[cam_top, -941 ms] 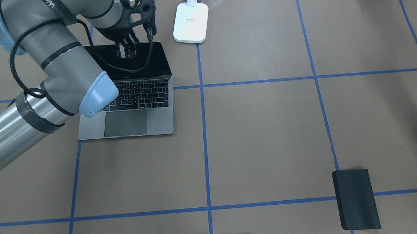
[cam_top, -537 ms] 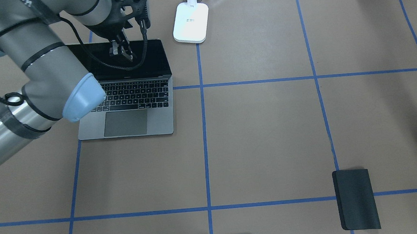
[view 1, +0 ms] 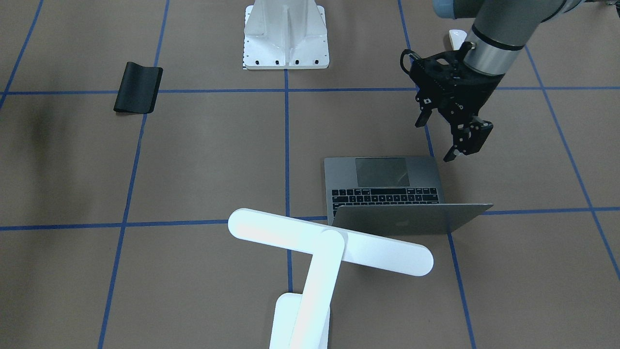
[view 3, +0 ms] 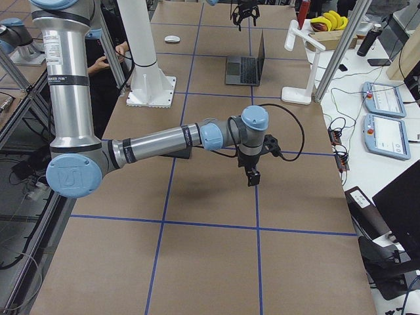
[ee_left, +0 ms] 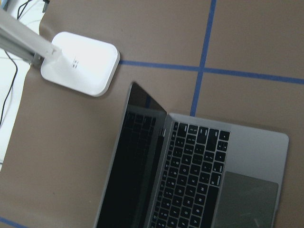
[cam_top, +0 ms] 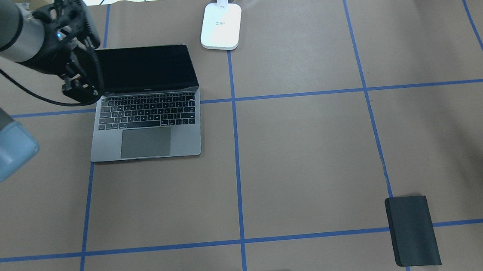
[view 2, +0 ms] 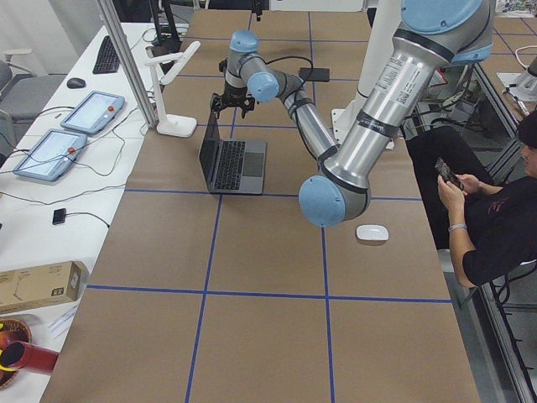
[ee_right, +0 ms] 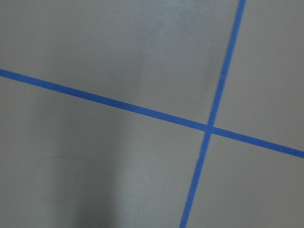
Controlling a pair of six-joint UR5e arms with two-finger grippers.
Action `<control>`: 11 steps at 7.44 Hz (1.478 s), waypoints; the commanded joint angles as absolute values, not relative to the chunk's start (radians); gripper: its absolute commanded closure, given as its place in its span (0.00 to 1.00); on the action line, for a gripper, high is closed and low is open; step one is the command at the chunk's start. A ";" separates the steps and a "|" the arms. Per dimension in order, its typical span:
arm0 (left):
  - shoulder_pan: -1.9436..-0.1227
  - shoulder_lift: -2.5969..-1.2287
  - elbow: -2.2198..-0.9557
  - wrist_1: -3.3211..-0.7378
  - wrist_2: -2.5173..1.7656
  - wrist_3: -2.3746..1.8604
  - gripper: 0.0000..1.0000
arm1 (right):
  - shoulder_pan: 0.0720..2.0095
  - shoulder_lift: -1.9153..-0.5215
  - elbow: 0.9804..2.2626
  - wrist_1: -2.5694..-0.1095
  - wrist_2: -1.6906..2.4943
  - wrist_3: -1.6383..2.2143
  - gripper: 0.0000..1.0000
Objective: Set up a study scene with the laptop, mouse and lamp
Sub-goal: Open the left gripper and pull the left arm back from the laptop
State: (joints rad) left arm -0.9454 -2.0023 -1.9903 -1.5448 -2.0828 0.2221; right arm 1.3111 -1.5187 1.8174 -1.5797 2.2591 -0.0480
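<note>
The grey laptop stands open in the far left part of the table, its screen dark. Just off the left edge of that screen hovers my left gripper, open and empty, also seen from the front. The white lamp has its base right of the laptop, and its bar head reaches behind the laptop's lid. The white mouse lies near the robot's side of the table, behind the left arm. My right gripper hangs low over bare table at the right, open and empty.
A black mouse pad lies at the near right of the table. The white ribbed pedestal stands at the robot's edge. A seated person holds a phone beside the table. Blue tape lines grid the brown surface.
My left arm swung left. Its gripper moved from above the laptop's screen to beyond the screen's left edge. The laptop, lamp and pad stayed put.
</note>
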 commanded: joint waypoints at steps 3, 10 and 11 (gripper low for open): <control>-1.121 -1.729 -1.999 -1.545 -2.252 -0.048 0.00 | 1.273 -1.660 2.084 -1.586 2.387 0.160 0.00; -1.223 -1.422 -1.924 -1.725 -2.252 -0.216 0.00 | 0.956 -1.921 2.110 -1.135 2.398 0.855 0.08; -1.221 -1.419 -1.893 -1.777 -2.252 -0.221 0.00 | 0.895 -1.914 1.997 -0.886 2.398 0.982 0.08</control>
